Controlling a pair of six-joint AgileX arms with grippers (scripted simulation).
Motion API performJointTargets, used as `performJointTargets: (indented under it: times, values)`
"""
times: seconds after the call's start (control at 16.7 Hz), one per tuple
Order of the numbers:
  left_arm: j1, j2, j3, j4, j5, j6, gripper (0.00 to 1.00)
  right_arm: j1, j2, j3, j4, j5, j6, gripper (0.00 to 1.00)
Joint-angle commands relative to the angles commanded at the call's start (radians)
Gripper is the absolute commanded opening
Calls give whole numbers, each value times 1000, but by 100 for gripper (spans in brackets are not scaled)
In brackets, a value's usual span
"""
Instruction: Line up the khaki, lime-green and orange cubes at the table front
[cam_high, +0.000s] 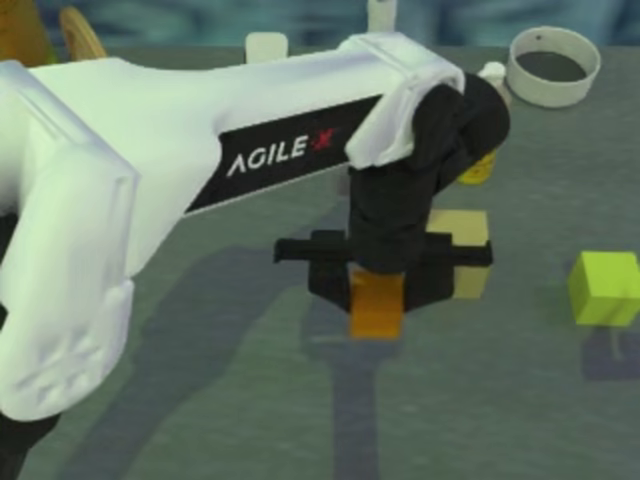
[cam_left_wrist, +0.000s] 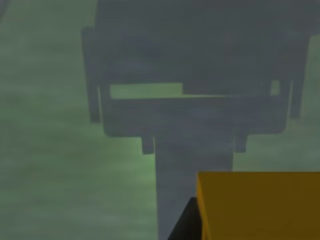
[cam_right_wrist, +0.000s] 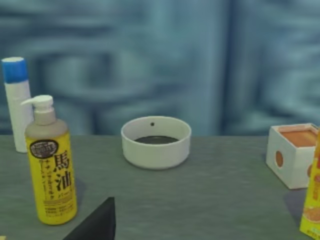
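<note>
Left end effector (cam_high: 377, 285), seen from above, is gripping the small matte orange cube (cam_high: 376, 308) mid-worktop (cam_high: 200, 420), just beside the khaki cube (cam_high: 465, 250); the lime-green cube (cam_high: 606, 288) is sitting well apart near the right edge. Left wrist view is showing the orange cube's flat face (cam_left_wrist: 260, 205) over bare streaked worktop. Right wrist view is showing a yellow pump bottle (cam_right_wrist: 51, 170) and white bowl (cam_right_wrist: 156, 142).

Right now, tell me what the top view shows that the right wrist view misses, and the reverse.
Only the top view: my left gripper holding the orange cube, the khaki cube just behind it, the green cube to the right. Only the right wrist view: the white bottle's blue cap and a white box. Both: the white bowl, the yellow pump bottle, the table.
</note>
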Motion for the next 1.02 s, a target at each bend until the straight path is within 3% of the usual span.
performJointTargets:
  times: [0.18,0.36,0.72,1.02]
  values:
    - [-117,29,79,-37,-3,-162,0,0,0,0,0,0,0,100]
    - [-174,35,117,-50,-7,-229,0,0,0,0,0,0,0,100]
    - [-173,35,100,-31,-7,-227,0,0,0,0,0,0,0,100]
    - [-175,72,-27,138,-7,-230,0,0,0,0,0,0,0,100]
